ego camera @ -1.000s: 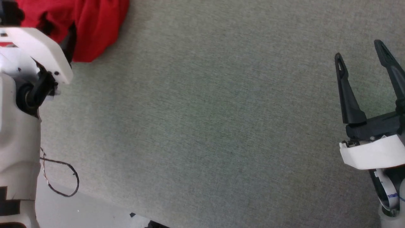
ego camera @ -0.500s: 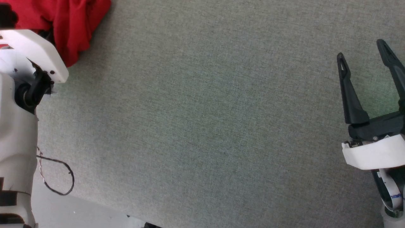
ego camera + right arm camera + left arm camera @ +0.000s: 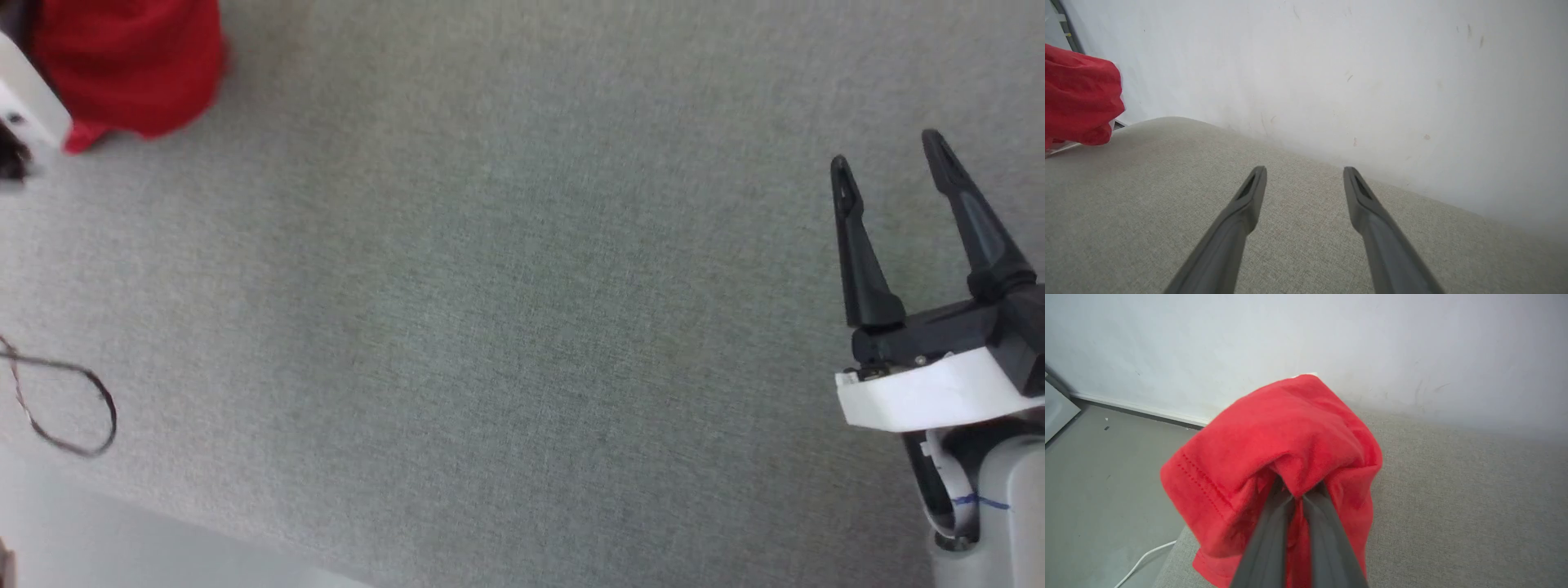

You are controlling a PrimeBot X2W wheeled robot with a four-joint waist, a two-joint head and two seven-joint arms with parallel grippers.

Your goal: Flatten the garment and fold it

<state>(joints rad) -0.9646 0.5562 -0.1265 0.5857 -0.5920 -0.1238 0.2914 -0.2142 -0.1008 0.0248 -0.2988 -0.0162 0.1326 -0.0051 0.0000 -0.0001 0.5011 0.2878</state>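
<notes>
moved since earlier: the head camera has swung, so the whole picture slides. On top of that, the left arm that filled the left edge is nearly out of shot, with just its white wrist housing (image 3: 24, 106) at top left. The red cloth now reads as a tighter lump, and the left pincer has gone from spread to clenched.
garment: bright red soft knit shorts (image 3: 1274, 457), bunched up at the far left corner of the grey-green fabric-covered table (image 3: 522, 327). A stitched hem shows, but no stripes or lettering from these angles.
left gripper (image 3: 1297, 494): pinched tight on a fold of the shorts, two dark fingers pressed together with fabric draping over the tips.
why that grip: probably so the rest hangs loose and untangles, and so the lump can be hauled to the open middle of the table.
lifted or not: looks raised off the surface in the right wrist view, can't say for sure.
right gripper (image 3: 888, 155): spread wide with nothing in it, over bare table on the right, well apart from the shorts. It's likely parked there to catch a second corner.
progress: early days, nothing flattened and no fold made.
watch out: that pinch may hold several layers, and the grey floor (image 3: 1094, 477) is right beside that corner, so a slip could drop the shorts off the table.
</notes>
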